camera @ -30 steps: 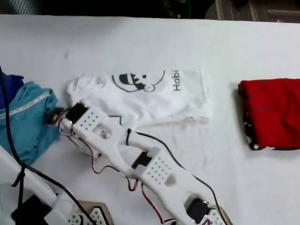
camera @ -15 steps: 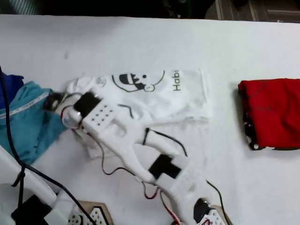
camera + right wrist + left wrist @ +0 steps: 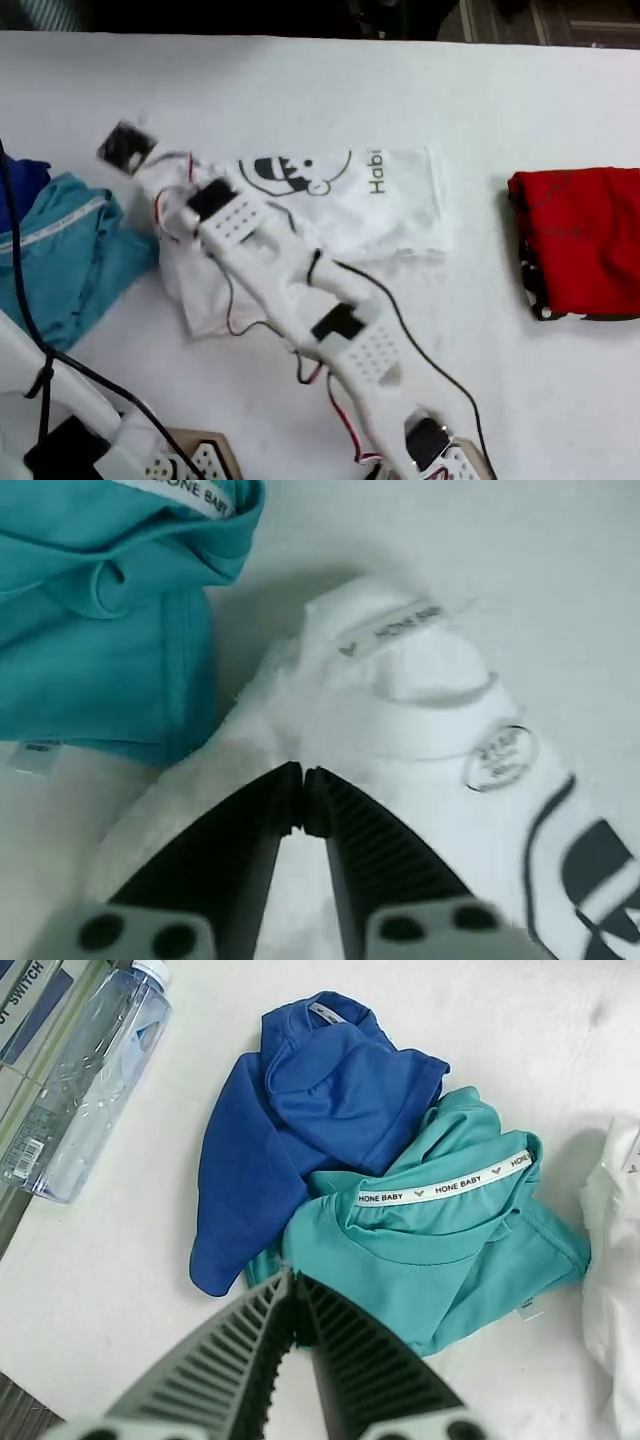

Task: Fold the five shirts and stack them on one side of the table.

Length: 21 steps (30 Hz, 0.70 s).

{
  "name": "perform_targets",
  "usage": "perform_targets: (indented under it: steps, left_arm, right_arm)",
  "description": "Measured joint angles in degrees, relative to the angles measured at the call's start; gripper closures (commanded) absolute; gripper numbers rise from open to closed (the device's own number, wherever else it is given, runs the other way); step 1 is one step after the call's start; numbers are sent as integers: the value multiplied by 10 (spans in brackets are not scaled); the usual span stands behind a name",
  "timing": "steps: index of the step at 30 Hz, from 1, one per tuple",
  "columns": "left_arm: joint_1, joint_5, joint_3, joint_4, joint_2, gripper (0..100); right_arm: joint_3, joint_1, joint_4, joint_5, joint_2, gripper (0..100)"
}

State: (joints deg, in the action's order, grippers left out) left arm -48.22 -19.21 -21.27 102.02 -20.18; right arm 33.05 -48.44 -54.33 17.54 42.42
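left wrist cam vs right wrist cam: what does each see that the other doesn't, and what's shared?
Left wrist, not right: blue shirt, water bottle, left pincer. Right wrist, not left: right pincer, and the dark print on the white shirt. Both: teal shirt, part of the white shirt, the table.

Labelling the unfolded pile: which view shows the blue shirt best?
Left wrist view. The blue shirt lies nearly whole there, crumpled, one edge under the teal shirt. The high view catches just a sliver of it at the frame's left edge. The right wrist view looks at the teal shirt and white shirt instead.
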Motion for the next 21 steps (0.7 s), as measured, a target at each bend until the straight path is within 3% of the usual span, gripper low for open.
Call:
perform_targets:
  steps: [7,21]
  left_arm:
    - [0,0,0,0,0,969]
    - [0,0,0,0,0,969]
  right_arm:
    - [22,-22,-43,0,54,980]
    - [124,-23,-416,1,-7,978]
